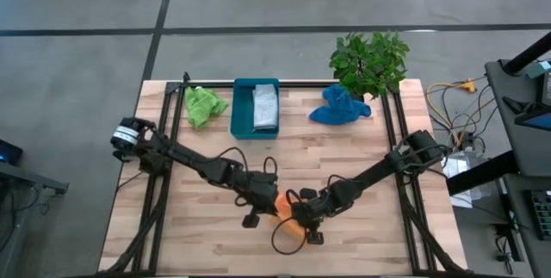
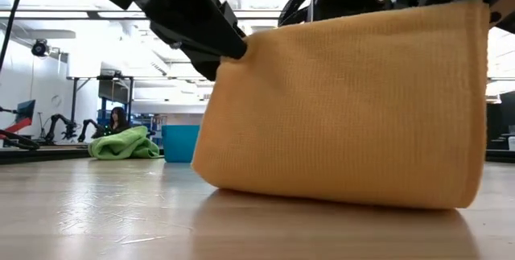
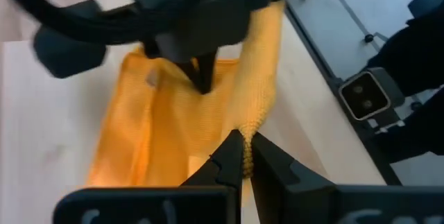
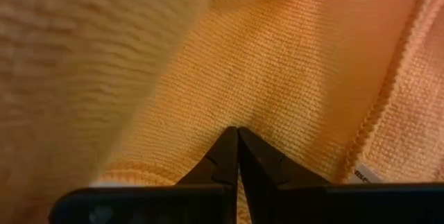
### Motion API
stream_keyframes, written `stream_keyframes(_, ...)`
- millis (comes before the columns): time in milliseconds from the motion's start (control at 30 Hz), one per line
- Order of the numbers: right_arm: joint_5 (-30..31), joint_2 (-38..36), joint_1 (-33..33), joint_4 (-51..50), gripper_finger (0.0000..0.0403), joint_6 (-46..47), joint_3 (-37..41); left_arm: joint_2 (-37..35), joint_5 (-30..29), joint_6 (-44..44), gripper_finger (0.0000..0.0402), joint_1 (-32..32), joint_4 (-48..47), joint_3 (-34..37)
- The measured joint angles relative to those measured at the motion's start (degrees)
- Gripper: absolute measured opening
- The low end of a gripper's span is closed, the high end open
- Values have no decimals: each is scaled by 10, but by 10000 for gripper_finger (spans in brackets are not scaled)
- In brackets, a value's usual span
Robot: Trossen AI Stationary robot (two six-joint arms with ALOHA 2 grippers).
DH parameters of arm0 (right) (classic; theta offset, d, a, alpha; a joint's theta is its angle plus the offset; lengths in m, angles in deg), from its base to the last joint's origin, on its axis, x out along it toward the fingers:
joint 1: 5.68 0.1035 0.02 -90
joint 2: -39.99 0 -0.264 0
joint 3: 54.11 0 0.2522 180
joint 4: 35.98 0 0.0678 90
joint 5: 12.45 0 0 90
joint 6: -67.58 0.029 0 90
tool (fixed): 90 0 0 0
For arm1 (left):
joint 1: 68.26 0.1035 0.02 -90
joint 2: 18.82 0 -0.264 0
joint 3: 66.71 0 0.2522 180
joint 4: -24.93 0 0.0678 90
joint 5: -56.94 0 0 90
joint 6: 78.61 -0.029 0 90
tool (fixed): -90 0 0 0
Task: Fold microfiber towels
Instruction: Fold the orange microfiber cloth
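Note:
The orange towel (image 2: 346, 107) hangs as a broad sheet between my two grippers over the near middle of the table (image 1: 172, 226), its rounded lower end (image 2: 338, 197) resting on the wood. My left gripper (image 2: 237, 49) is shut on its upper left corner. My right gripper (image 4: 236, 135) is shut on the cloth low down, near the table top. From above, both grippers meet over the towel (image 1: 287, 213). A lime green towel (image 1: 203, 104) and a blue towel (image 1: 339, 107) lie crumpled at the far side. A grey towel (image 1: 264, 106) lies in the teal tray (image 1: 242, 110). My left gripper pinches the orange towel's hemmed edge (image 3: 250, 121) at an upper corner between its two fingers, slanting down from the table's left. The cloth hangs below the fingers. One layer or several, I cannot tell. My right gripper pinches the orange cloth (image 4: 236, 121) between its two fingers, a little in from a hemmed edge with a white label (image 4: 364, 173), pointing steeply down. The towel's top edge (image 2: 362, 20) runs across above the other gripper, and its lower end stays on the table.
A potted plant (image 1: 370, 58) stands at the far right corner. Black rails (image 1: 172, 123) run along the table's left and right sides. Bare wood (image 1: 362, 244) lies to either side of the grippers near the front edge.

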Motion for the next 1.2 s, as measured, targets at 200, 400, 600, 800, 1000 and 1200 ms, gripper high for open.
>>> stream_keyframes(200,-3,0,1,0,8,-9,0,0,-6,-16,0,22,0,0)
stream_keyframes(400,-9,0,1,-1,8,-6,0,5,-9,-43,0,33,1,0)
stream_keyframes(600,-3,-11,1,-22,8,22,1,35,-10,-44,0,34,2,0)
stream_keyframes(800,18,-38,2,-58,8,36,2,47,-21,-43,0,36,24,0)
stream_keyframes(1000,32,-51,2,-134,8,43,-25,47,-36,-45,0,43,28,0)
stream_keyframes(1200,101,-64,3,-255,8,65,-67,57,-37,-59,0,44,29,1)
